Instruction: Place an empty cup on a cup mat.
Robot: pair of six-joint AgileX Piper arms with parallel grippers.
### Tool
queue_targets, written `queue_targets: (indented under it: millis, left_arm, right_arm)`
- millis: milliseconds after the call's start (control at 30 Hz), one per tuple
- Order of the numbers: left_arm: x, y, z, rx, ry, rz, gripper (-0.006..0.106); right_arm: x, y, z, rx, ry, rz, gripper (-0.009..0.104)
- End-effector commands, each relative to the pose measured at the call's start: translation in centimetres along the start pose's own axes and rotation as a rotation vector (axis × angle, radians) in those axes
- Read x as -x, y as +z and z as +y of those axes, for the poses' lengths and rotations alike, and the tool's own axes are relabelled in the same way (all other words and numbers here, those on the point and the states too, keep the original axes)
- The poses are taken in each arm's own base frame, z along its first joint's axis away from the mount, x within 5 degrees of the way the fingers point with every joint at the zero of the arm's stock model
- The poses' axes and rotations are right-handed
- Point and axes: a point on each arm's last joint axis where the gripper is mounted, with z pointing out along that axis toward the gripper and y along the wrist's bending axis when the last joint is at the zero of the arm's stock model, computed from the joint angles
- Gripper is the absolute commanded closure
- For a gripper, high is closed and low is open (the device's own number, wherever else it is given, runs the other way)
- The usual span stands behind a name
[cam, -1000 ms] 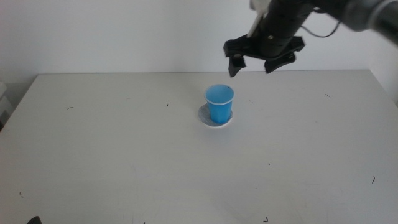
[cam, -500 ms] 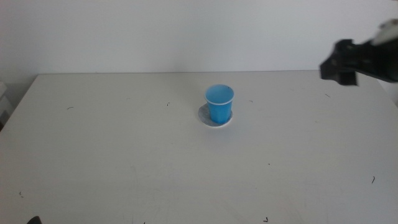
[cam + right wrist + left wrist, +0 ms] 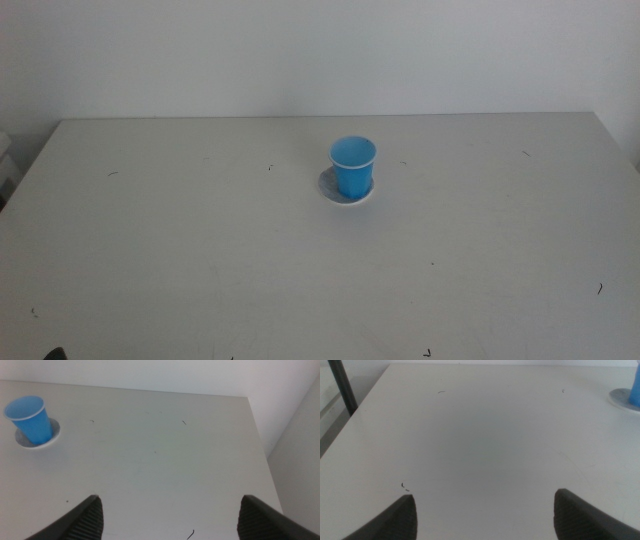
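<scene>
1. Table (image 3: 200, 250): right arm has left the middle view since 0.5 s ago.
2. Right gripper (image 3: 170, 520): jaws spread, empty; left gripper (image 3: 485, 515) likewise, waiting.
3. Cup (image 3: 354, 166): upright on mat (image 3: 330, 188); placement judged complete.

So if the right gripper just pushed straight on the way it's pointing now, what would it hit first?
Probably just bare table. The right gripper, jaws open, points down at it; the cup on the mat sits well off to one side. Depth is hard to judge.
</scene>
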Motion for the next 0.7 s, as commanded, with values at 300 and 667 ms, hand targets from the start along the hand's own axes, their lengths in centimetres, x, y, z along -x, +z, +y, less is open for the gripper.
queue_targets:
  millis: [300,667]
  left_arm:
    - [0.8,-0.1,-0.1,-0.010,-0.011,-0.076,-0.005]
    - [0.8,-0.1,-0.1,-0.010,-0.011,-0.076,-0.005]
  right_arm:
    - [-6.1,-2.8,0.2,0.011,-0.071,-0.267,0.013]
    - [-10.5,-3.7,0.3,0.015,-0.057,-0.361,0.013]
